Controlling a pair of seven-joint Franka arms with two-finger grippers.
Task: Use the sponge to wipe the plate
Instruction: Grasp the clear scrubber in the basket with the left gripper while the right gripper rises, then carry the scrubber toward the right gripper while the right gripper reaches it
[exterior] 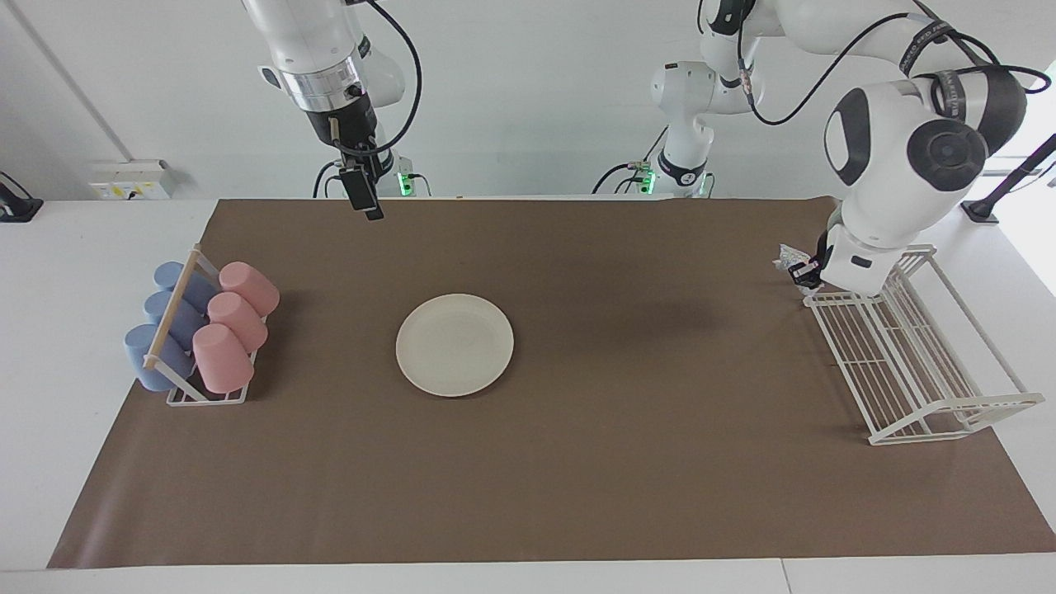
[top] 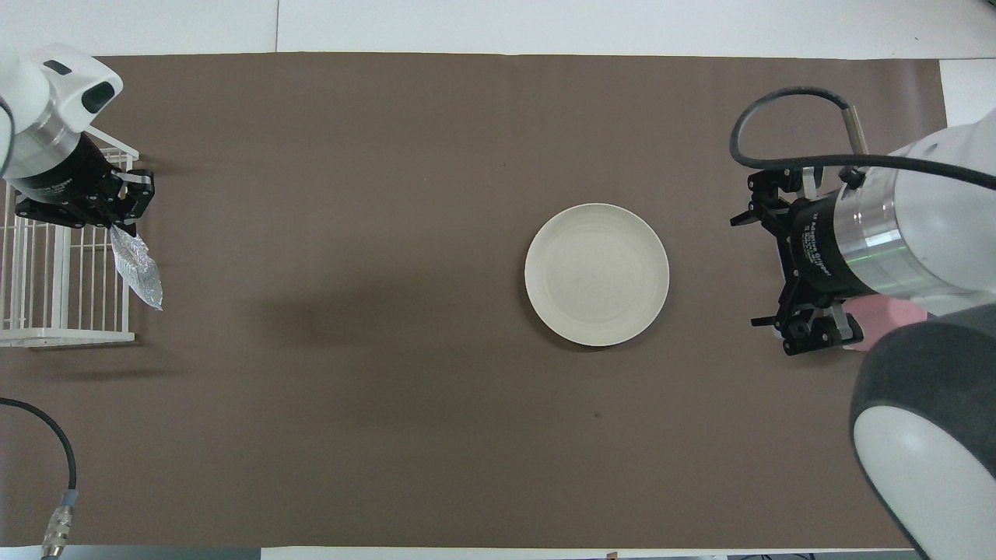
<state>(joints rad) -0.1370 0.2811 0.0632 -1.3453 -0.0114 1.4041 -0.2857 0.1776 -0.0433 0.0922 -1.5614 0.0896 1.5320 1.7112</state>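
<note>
Left gripper (top: 117, 222) clamped shut on the crinkled silver sponge (top: 137, 268), raised over the wire rack (exterior: 907, 363) edge for carrying to the plate (exterior: 454, 344) mid-mat; right gripper (exterior: 369, 206) waits, fingers wide, empty.

- One camera sits high across the table (exterior: 528, 495), facing the robots.
- Another looks steeply down from above them.
- Both share the plate (exterior: 454, 345).
</note>
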